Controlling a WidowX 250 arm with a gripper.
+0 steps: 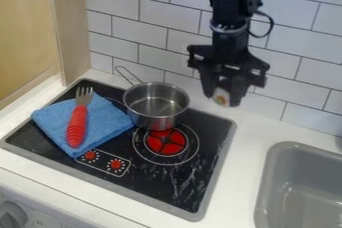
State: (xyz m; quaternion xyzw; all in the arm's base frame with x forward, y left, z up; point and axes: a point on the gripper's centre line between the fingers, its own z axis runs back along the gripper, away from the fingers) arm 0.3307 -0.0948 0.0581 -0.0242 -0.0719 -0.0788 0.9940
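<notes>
- White tiles (153, 22) behind a black stovetop (175, 178).
- Gripper (223, 99): closed on a small pale object (221, 95), raised, right of the metal saucepan (159, 103).
- Red-handled fork (77, 122): on a blue cloth (107, 118).
- Gray sink (266, 184): lower right.

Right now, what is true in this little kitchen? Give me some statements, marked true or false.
1. The fork lies on the blue cloth. True.
2. The metal pot is upside down. False: it is upright, its open side up.
3. The gripper has a small pale object between its fingers. True.
4. The fork's handle is blue. False: it is red.
5. The sink is to the right of the stove in the picture. True.
</notes>
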